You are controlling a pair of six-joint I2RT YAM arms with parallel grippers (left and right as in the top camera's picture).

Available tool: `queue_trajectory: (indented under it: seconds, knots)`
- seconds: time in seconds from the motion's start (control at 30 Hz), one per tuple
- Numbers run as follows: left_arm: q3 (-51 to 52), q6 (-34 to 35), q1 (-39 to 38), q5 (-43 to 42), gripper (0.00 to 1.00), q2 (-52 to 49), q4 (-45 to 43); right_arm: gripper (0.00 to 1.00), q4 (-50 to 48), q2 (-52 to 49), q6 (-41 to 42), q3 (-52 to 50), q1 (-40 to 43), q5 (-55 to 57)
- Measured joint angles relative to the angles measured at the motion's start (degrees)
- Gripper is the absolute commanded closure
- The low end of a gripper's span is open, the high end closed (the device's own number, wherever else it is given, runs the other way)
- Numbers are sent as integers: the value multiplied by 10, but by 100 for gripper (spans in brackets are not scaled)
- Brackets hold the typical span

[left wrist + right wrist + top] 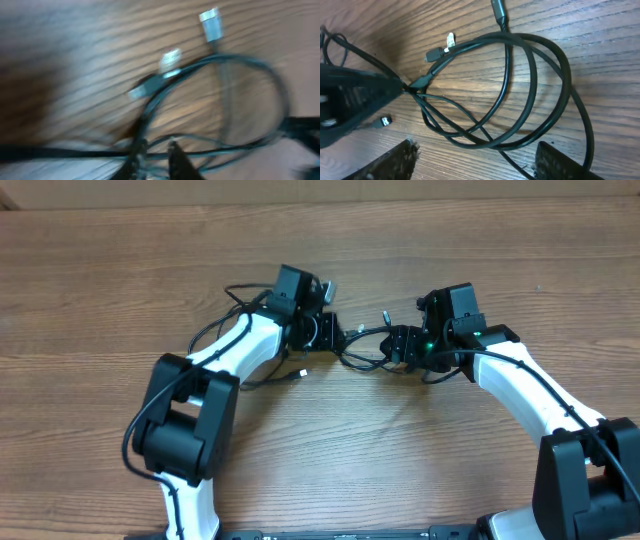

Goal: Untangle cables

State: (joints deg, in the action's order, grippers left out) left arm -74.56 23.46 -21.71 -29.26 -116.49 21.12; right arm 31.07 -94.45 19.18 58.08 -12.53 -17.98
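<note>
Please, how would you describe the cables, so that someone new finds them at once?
On the wooden table, look between the left hand and the right hand. The cables lie there in overlapping loops, pinched by the left hand. They are about as thick as the arms' wires and end in small plugs.

Table (100, 260) is matt, grained wood. Cables (565, 75) are smooth black plastic with a slight sheen, and the plug (210, 22) is bright metal. Arms (250, 340) are glossy white and matt black plastic. The right gripper (476, 146) has rough, grainy pads (390, 160).
</note>
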Motion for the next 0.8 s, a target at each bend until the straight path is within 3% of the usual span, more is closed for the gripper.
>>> queue_trajectory:
  seconds: [0.1,0.17,0.43,0.6,0.8]
  knots:
    - [0,0,9,12,96,-18,19,25,-2,0,-6,0,0,-7]
    - [-1,1,16,15,96,-23,25,28,-3,0,-13,0,0,-28]
    - [-4,-15,46,4,96,-28,71,27,-27,0,-34,44,1,-88]
    - [-4,-32,49,1,96,-29,72,23,-55,0,-39,46,1,-42]
    - [-4,-42,47,1,96,-29,68,25,-110,0,-42,46,1,26]
